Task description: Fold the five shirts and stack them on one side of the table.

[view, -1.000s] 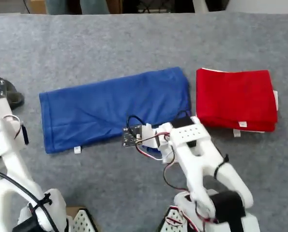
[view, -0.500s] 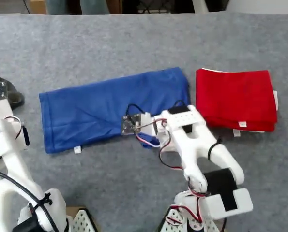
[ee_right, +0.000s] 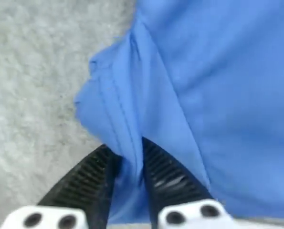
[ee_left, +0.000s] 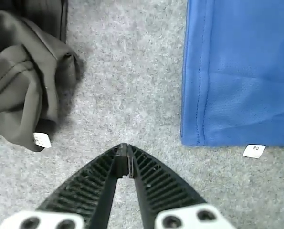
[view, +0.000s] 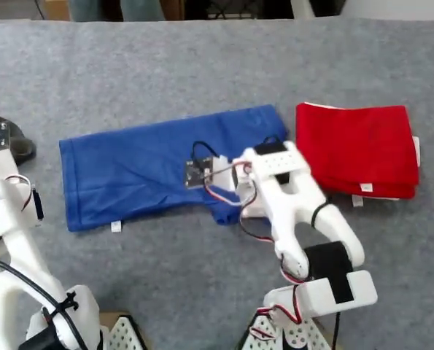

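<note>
Right gripper (ee_right: 131,150) pinches the blue shirt (view: 136,171) mid-table beside the red stack (view: 355,149), its wrist hiding the grip from above. Left gripper (ee_left: 124,155) is clenched on nothing, near a cut-off dark garment (ee_left: 22,90), possibly a shirt.

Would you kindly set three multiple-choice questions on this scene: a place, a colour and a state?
1. Where is the folded red cloth shirt relative to the long blue cloth shirt? A) on it B) left of it C) right of it
2. What colour is the cloth in the right gripper? A) red B) blue C) grey
3. The left gripper's jaws are: A) shut, empty B) wide open C) shut on a shirt
1C: the high view shows red right of blue. 2B: blue fabric sits between the jaws. 3A: they meet over bare grey felt table.
</note>
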Controlling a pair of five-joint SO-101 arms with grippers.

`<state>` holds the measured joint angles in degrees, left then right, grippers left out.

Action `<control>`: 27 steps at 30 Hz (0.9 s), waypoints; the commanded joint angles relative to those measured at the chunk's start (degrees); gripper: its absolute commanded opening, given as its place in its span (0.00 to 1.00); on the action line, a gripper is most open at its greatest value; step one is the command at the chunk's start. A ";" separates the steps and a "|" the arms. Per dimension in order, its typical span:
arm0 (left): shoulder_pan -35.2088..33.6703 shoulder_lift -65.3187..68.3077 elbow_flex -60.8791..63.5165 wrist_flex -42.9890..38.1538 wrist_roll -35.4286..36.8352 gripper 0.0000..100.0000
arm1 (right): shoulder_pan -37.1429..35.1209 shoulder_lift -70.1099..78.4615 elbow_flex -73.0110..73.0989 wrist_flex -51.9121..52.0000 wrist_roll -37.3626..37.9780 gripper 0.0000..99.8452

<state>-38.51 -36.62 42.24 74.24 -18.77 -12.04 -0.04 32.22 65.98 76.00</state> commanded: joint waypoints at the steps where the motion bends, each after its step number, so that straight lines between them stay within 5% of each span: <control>1: -0.66 -1.58 -3.21 -0.26 -0.26 0.03 | 0.70 -0.31 -8.57 4.75 0.44 0.01; 27: -0.13 -1.58 -3.12 -0.35 -0.26 0.03 | -6.86 38.02 -58.86 7.21 0.53 0.03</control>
<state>-38.51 -36.62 42.24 74.24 -18.77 -17.23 37.14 -21.23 71.87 76.00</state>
